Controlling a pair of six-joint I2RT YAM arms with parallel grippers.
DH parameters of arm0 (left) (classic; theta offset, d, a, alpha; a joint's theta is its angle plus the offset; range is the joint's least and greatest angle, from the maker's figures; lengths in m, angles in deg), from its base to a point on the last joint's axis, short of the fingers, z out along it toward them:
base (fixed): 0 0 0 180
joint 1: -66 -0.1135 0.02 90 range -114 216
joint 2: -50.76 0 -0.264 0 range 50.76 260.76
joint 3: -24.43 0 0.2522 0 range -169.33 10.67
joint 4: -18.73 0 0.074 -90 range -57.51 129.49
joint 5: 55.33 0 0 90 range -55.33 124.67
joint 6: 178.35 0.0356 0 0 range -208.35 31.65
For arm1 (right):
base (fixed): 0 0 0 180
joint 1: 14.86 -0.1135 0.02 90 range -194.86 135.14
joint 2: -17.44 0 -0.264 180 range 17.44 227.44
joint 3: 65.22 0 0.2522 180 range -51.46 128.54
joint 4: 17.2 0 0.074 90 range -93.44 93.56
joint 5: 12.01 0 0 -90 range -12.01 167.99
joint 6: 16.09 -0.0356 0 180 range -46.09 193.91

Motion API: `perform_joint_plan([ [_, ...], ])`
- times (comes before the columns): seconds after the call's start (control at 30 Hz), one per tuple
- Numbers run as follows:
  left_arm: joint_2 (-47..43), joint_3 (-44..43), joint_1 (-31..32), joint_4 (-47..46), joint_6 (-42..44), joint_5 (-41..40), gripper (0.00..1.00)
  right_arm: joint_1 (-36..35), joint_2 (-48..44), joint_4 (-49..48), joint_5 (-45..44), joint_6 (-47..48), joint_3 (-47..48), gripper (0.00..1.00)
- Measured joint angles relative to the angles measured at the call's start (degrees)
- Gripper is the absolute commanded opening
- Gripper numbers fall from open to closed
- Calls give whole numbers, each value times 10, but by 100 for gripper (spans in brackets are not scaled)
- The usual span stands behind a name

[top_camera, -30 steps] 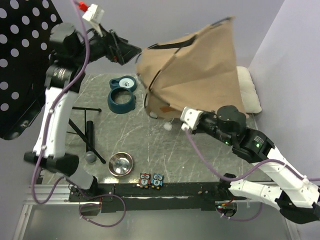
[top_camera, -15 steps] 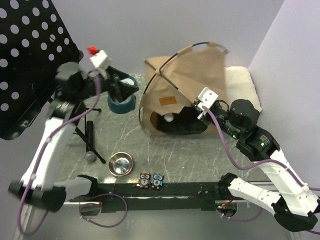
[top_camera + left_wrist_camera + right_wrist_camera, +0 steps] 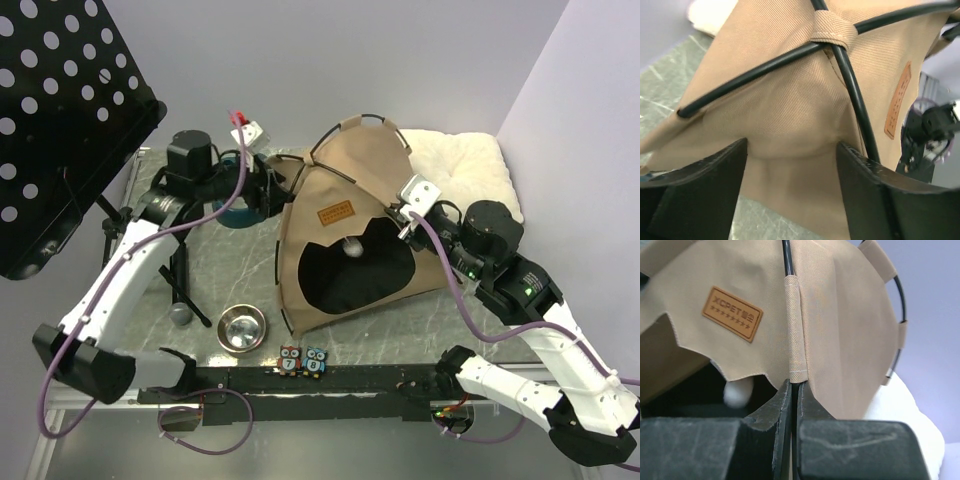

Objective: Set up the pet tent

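Pinching the pet tent [image 3: 345, 250] with the right gripper [image 3: 794, 390], with jaws clenched on the lower end of a seam sleeve that carries a black pole [image 3: 786, 257]. Angled up and inward from the right, with the wrist bent toward the tent's side. Just left of those fingertips, a brown label [image 3: 732, 314] and a white pom-pom [image 3: 737, 392]. Extended from the left with the left gripper [image 3: 792, 150], elbow raised, jaws spread and released, with tan fabric bulging between them, unpinched. Upright between both grippers.
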Motion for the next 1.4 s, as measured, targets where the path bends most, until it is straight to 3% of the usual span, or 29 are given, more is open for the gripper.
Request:
perform_joint_plan([
  [0.1,-27,0,-13,0,-21,-23,83,0,0,-8,-11,-1,-2,0],
  [0.3,-88,1,-51,1,-54,-22,78,0,-4,-30,-31,-9,-20,0],
  [0.57,-130,48,-14,-3,-100,34,68,0,-4,-33,-44,-22,-24,0],
  [0.63,-120,65,-2,-7,-115,34,58,0,-3,-33,-46,-24,-24,0],
  [0.9,-60,78,19,5,-143,7,1,0,-3,-30,-39,-29,-24,0],
  [0.97,-46,60,19,5,-145,-1,1,0,-2,-31,-36,-29,-24,0],
  [1.03,-37,43,19,5,-149,-3,1,0,-2,-31,-35,-30,-24,31],
  [1.1,-29,24,19,5,-155,-2,1,0,-3,-32,-36,-35,-24,80],
  [1.13,-24,11,16,6,-159,-2,1,0,-3,-35,-35,-40,-23,97],
  [1.27,5,-52,-17,18,-183,4,1,0,-4,-35,-32,-37,-3,100],
  [1.4,23,-100,-63,15,-189,3,1,9,9,-57,-77,-21,82,100],
])
